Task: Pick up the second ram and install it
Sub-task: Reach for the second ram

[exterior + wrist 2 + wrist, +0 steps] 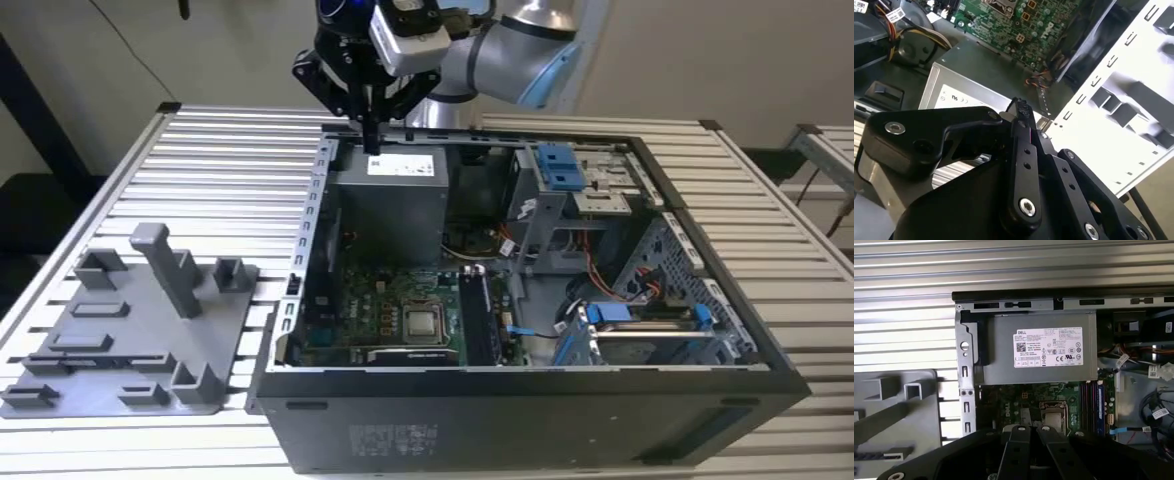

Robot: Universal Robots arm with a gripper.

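Gripper (371, 146) hangs empty, fingers (1018, 442) together, over the power supply (387, 190), well apart from the ram (475, 315) we judge seated beside the processor (424, 322); any next move needs only a clear lift.

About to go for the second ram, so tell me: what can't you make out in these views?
Slots: too small and dark in the exterior view to tell which are filled; in the first wrist view the claw covers their ends.
Tray: pockets too small in the exterior view to tell whether a ram lies there; cut off by the edge in the first wrist view.
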